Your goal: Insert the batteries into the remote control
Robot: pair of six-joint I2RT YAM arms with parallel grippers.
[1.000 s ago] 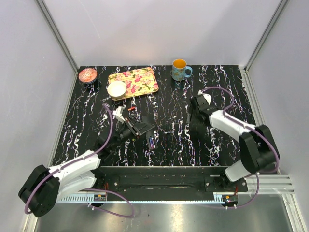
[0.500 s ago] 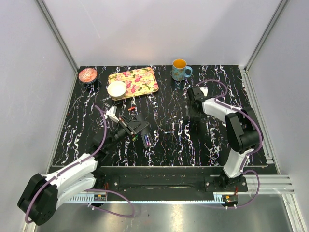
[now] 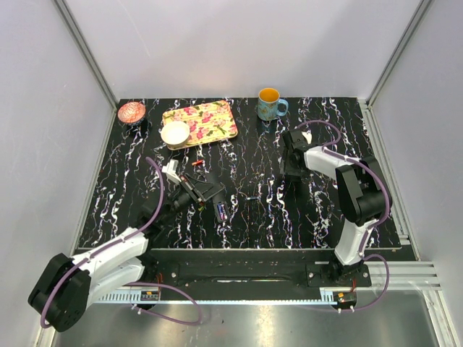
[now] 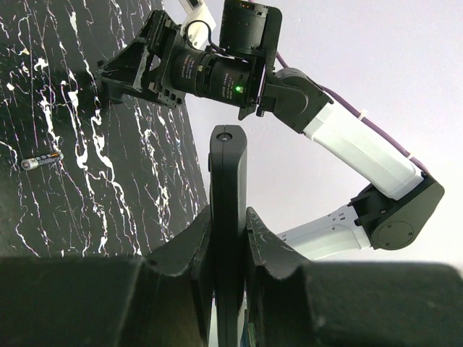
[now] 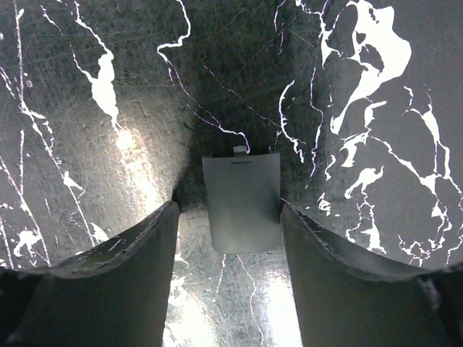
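Observation:
My left gripper (image 3: 213,196) is shut on the remote control (image 3: 222,210), a slim black bar held just above the table left of centre. In the left wrist view the remote (image 4: 228,159) stands edge-on between the closed fingers (image 4: 257,235). One small battery (image 4: 40,162) lies loose on the table, also faint in the top view (image 3: 251,196). A small reddish piece (image 3: 197,164) lies behind the left gripper. My right gripper (image 3: 288,173) points down at the table; its open jaws (image 5: 228,238) straddle a flat dark battery cover (image 5: 242,202) without touching it.
A blue mug (image 3: 270,105) stands at the back centre. A floral tray (image 3: 210,121), a white bowl (image 3: 175,133) and a pink-copper bowl (image 3: 132,112) sit at the back left. My right arm (image 4: 217,72) shows in the left wrist view.
My right arm has folded up and its gripper has come down over the cover. My left gripper has shifted a little left with the remote.

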